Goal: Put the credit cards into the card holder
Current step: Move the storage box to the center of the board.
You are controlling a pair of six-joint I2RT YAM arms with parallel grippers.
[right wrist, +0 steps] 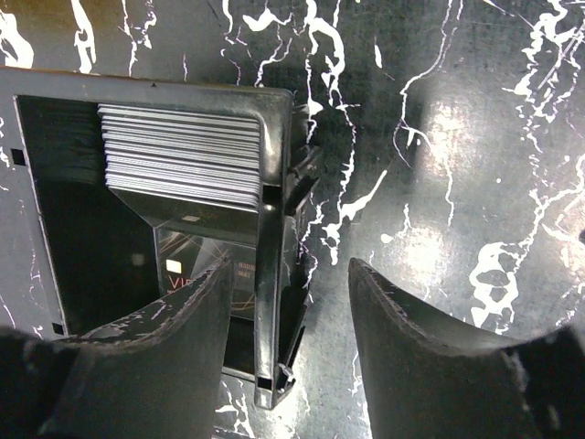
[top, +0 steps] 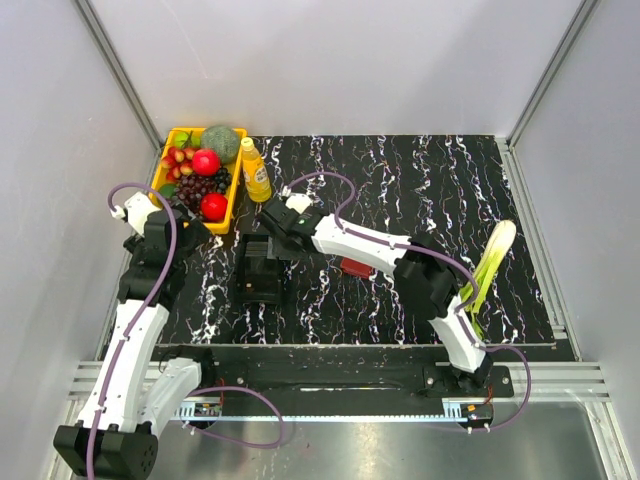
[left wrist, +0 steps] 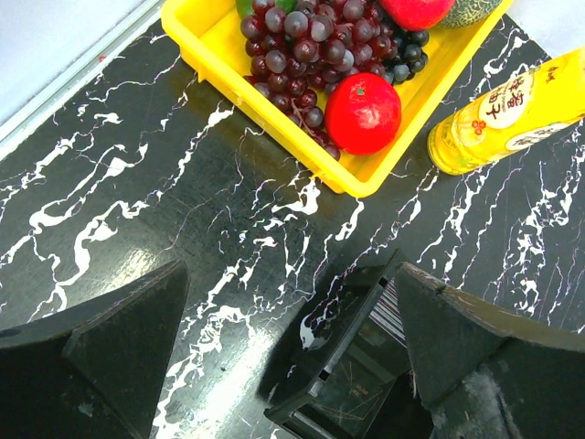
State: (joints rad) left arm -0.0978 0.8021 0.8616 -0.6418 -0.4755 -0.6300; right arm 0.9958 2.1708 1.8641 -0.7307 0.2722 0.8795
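Note:
The credit cards (right wrist: 178,155) are a pale grey stack standing on edge inside a black box-like tray (right wrist: 274,183); a dark card marked "VIP" (right wrist: 196,274) lies lower in it. My right gripper (right wrist: 288,274) is open and straddles the tray's right wall, one finger inside and one outside. In the top view the right gripper (top: 273,218) hangs over the tray (top: 262,275). The card holder (top: 357,266), dark red, lies to the tray's right, partly hidden under my right arm. My left gripper (left wrist: 291,274) is open and empty above the table beside the tray (left wrist: 352,366).
A yellow basket (top: 163,165) of fruit stands at the back left, with a yellow bottle (top: 256,170) next to it. A pale green leek (top: 490,265) lies at the right. The basket (left wrist: 366,178) and bottle (left wrist: 507,114) also show in the left wrist view.

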